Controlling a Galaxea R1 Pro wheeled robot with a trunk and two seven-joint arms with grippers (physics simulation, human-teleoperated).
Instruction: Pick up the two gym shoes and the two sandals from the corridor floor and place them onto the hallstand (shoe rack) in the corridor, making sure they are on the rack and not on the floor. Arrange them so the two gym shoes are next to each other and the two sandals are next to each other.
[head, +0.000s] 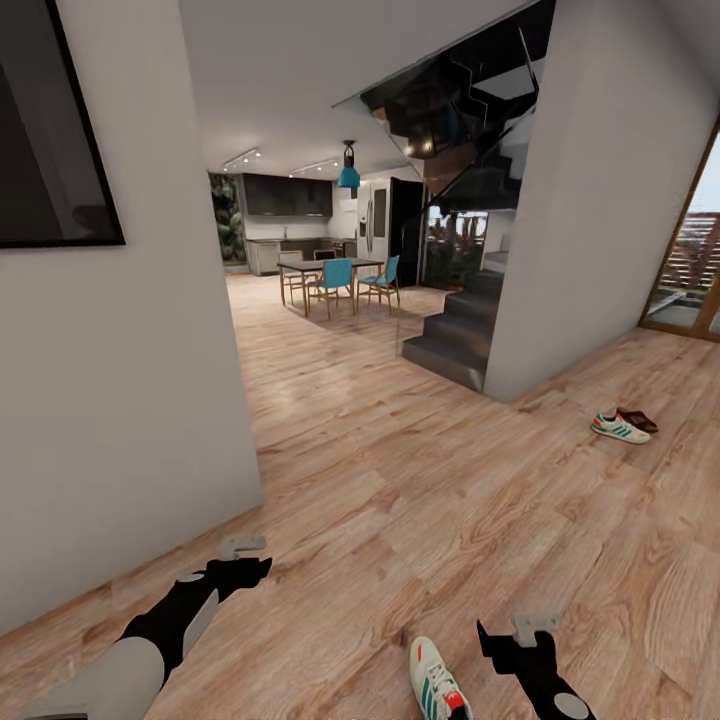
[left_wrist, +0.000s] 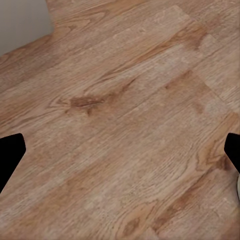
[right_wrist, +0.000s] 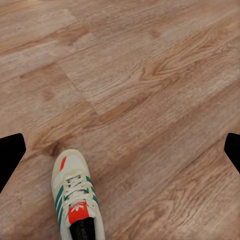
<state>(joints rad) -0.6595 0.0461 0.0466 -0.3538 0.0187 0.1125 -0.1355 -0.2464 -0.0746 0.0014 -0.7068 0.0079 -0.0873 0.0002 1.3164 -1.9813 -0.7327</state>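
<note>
Both arms reach forward and low in the head view. The left arm (head: 150, 640) (pale shell at the forearm, black toward the wrist) angles inward, ending in the left end effector (head: 240, 555). The right arm (head: 550, 685) comes up from the lower edge to the right end effector (head: 520, 630). In each wrist view the dark fingertips (left_wrist: 10, 155) (right_wrist: 10, 155) sit far apart, jaws spread and holding nothing.

near gym shoe (head: 438, 685): heel cut by frame edge | far sandal (head: 637, 419): half hidden behind second sneaker (head: 619, 428)
</note>
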